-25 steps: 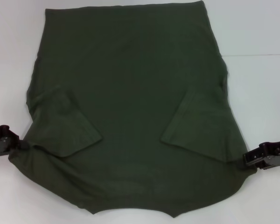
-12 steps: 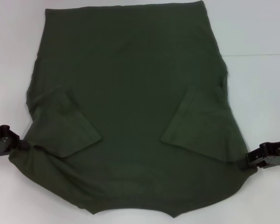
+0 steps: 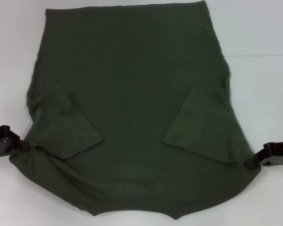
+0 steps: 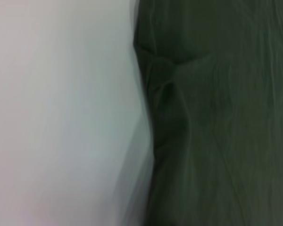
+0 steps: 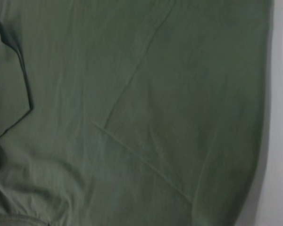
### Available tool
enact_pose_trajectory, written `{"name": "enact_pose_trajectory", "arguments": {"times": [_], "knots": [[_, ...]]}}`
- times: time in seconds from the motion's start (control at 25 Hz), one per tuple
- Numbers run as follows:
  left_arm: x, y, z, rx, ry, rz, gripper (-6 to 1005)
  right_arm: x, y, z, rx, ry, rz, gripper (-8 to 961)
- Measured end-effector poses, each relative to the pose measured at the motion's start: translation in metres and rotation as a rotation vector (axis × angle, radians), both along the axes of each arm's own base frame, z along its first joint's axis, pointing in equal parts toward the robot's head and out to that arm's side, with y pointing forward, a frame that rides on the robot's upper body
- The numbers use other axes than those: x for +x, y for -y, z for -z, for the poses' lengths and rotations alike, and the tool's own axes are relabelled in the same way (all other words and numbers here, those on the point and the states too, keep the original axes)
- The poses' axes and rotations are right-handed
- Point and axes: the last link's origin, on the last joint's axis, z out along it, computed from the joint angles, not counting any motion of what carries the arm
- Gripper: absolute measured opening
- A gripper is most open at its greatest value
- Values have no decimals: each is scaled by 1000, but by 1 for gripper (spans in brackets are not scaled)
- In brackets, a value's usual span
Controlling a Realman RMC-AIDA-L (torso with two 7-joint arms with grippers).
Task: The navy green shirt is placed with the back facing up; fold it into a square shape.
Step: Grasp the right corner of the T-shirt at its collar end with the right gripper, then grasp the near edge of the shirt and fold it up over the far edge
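Olive cloth covers most of the white table (image 3: 259, 37): the navy green shirt (image 3: 132, 80) lies flat, both sleeves folded inward. At its left edge the left gripper (image 3: 20, 144) pinches the bunched fabric. At its right edge the right gripper (image 3: 251, 163) touches the cloth; whether its fingers are apart or together cannot be told.

Only the two arm ends show in the head view. Left tool (image 3: 9, 142): black, blocky, hard-edged housing with a rounded dark tip. Right tool (image 3: 262, 159): black too, chunky stepped segments, some grey-lit edges. Wrist views show no robot parts.
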Motion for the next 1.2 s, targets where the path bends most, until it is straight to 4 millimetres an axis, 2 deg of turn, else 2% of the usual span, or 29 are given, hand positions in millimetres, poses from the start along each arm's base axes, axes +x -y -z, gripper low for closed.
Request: {"name": "enact_pose_trajectory", "arguments": {"times": [0.16, 0.68, 1.0, 1.2], "knots": [[0, 1, -1, -2, 2, 0, 112, 0, 0, -1, 0, 1, -6, 16], [4, 8, -11, -42, 19, 54, 119, -3, 0, -23, 2, -11, -85, 16], [12, 17, -22, -104, 56, 104, 123, 5, 19, -46, 19, -67, -139, 17], [21, 27, -28, -175, 100, 160, 126, 13, 35, -52, 2, -95, -157, 17]]}}
